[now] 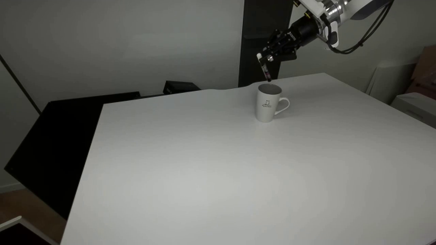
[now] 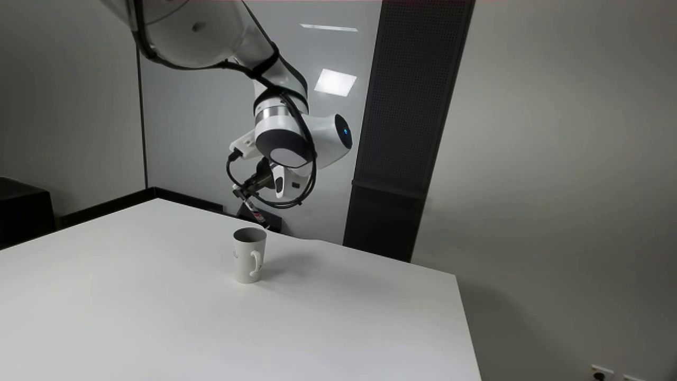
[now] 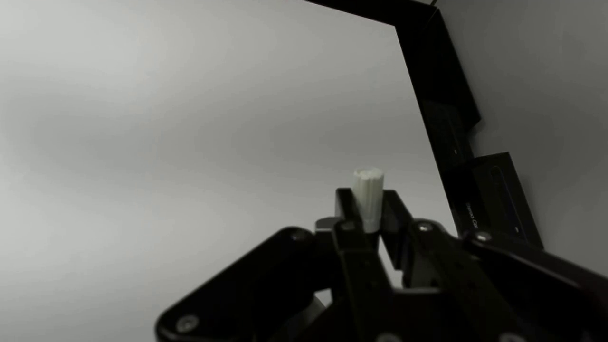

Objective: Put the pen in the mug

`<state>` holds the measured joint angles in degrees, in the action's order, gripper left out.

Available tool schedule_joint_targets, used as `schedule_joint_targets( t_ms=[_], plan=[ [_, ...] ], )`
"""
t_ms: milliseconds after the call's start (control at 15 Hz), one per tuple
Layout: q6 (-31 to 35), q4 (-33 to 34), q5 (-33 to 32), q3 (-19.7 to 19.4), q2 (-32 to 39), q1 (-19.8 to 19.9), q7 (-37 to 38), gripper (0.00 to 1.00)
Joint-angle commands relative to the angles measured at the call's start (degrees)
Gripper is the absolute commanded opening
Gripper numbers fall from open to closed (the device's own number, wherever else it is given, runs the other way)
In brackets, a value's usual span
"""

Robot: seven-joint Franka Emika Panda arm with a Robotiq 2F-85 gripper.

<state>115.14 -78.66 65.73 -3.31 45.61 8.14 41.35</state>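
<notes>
It looks like a lab (or possibly an office). A robot arm (image 2: 256, 47) hangs over a white table (image 1: 190, 170), a grey wall (image 1: 187, 44) on the far side.

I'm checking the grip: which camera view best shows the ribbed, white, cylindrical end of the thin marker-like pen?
The wrist view: the ribbed white end of the pen appears large between the black gripper fingers. Both exterior views show it as a tiny pale tip at most.

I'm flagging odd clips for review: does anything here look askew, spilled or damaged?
Nothing looks spilled or damaged, and the mug stands upright on the table. The pen is askew, slanting in the gripper in both exterior views, though that hardly seems a fault.
</notes>
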Motion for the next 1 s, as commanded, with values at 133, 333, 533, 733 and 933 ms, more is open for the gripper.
schedule_joint_targets(
  t_ms=[133, 333, 533, 733, 933],
  plan=[
    [1.39, 0.76, -0.31, 0.10, 0.37, -1.06, 2.66, 0.07],
    [2.85, -0.80, -0.14, 0.28, -0.39, -1.91, 2.04, 0.07],
    [4.67, -2.01, -0.30, 0.21, -0.64, -2.69, 1.74, 0.07],
    [6.05, -3.20, -0.26, 0.34, -1.22, -3.13, 1.43, 0.07],
    [7.22, -3.92, -0.49, 0.39, -1.62, -3.73, 1.21, 0.07]
  ],
)
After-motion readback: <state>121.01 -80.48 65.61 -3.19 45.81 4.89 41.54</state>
